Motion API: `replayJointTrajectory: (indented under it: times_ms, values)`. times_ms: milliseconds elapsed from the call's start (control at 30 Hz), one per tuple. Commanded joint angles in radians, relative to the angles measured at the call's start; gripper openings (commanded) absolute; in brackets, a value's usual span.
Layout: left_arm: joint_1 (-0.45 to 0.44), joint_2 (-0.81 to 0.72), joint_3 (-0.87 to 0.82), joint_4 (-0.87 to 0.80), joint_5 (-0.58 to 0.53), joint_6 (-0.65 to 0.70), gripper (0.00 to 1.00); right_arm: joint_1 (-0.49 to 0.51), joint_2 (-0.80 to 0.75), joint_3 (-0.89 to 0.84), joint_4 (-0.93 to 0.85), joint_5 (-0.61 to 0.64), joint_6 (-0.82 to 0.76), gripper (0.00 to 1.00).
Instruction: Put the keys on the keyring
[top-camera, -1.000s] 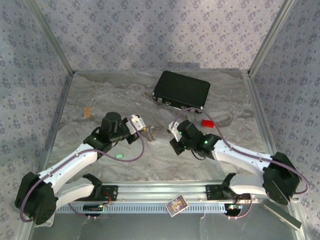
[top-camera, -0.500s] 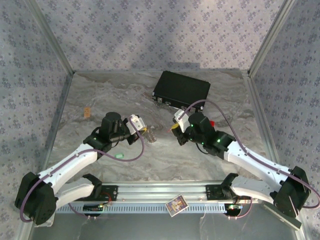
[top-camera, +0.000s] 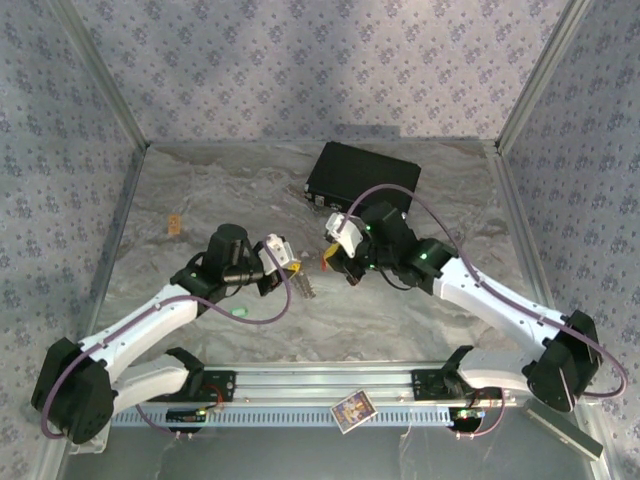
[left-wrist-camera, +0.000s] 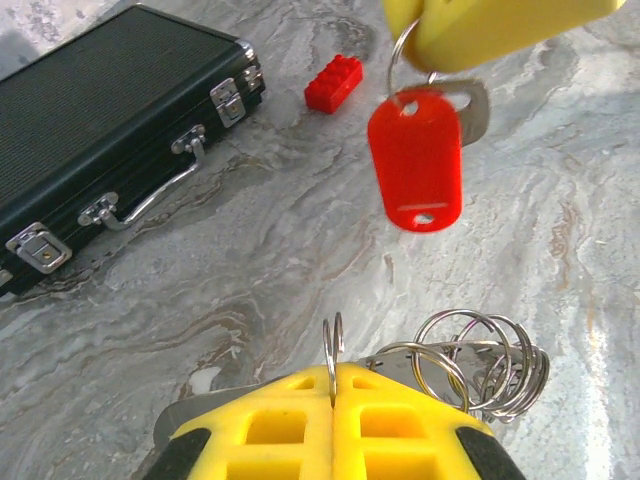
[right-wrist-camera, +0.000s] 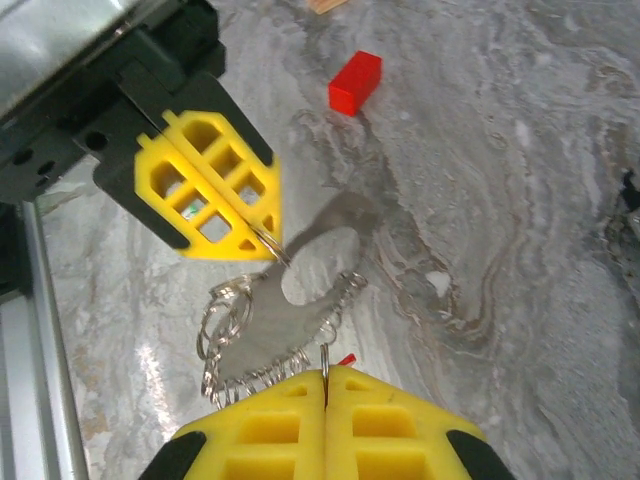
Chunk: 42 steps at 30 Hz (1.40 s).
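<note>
The keyring (right-wrist-camera: 270, 320) is a flat grey metal piece with an oval hole and several split rings along its edge. My left gripper (left-wrist-camera: 333, 372) is shut on one of its rings (left-wrist-camera: 333, 345), and the rest hangs to the right (left-wrist-camera: 470, 360). From above, the keyring (top-camera: 308, 285) dangles below the left gripper (top-camera: 290, 266). My right gripper (right-wrist-camera: 326, 375) is shut on a small ring that carries the red key (left-wrist-camera: 415, 160), a red plastic tag with a silver blade behind it. It hangs just beyond the left fingers. A green key (top-camera: 238, 312) lies on the table beside the left arm.
A black case (top-camera: 362, 180) with metal latches lies at the back, close behind the right gripper (top-camera: 332, 256). A red brick (left-wrist-camera: 333, 82) sits on the marble table near the case. A small tan piece (top-camera: 175, 224) lies far left. A card (top-camera: 351, 410) rests on the front rail.
The right arm has swung left and back with the red key, bringing its gripper close to the left one. The left gripper has shifted slightly right with the keyring.
</note>
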Motion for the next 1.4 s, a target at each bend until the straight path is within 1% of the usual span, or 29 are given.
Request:
replayJointTrajectory:
  times_ms: [0, 100, 300, 433, 767, 967, 1167, 1300, 1367]
  values:
    - [-0.011, 0.003, 0.054, 0.001, 0.056, 0.022, 0.0, 0.02, 0.039, 0.06, -0.067, -0.062, -0.05, 0.0]
    - [-0.013, 0.004, 0.055, 0.0, 0.068, 0.023, 0.0, 0.03, 0.073, 0.083, -0.08, -0.069, -0.061, 0.0]
    - [-0.015, 0.007, 0.056, 0.001, 0.077, 0.023, 0.0, 0.045, 0.125, 0.12, -0.093, -0.126, -0.069, 0.0]
    - [-0.019, 0.015, 0.054, 0.008, 0.079, 0.021, 0.0, 0.052, 0.142, 0.13, -0.084, -0.133, -0.068, 0.0]
    - [-0.024, 0.026, 0.055, 0.015, 0.087, 0.023, 0.0, 0.059, 0.166, 0.135, -0.052, -0.094, -0.051, 0.0]
    - [-0.025, 0.026, 0.055, 0.014, 0.095, 0.026, 0.0, 0.06, 0.176, 0.138, -0.041, -0.034, -0.031, 0.0]
    - [-0.025, 0.024, 0.057, 0.011, 0.103, 0.031, 0.0, 0.058, 0.182, 0.14, -0.036, -0.008, -0.017, 0.0]
    - [-0.025, 0.024, 0.058, 0.01, 0.11, 0.032, 0.0, 0.056, 0.182, 0.139, -0.033, -0.009, -0.014, 0.0]
    - [-0.025, 0.024, 0.058, 0.008, 0.109, 0.032, 0.0, 0.057, 0.18, 0.14, -0.032, -0.034, -0.017, 0.0]
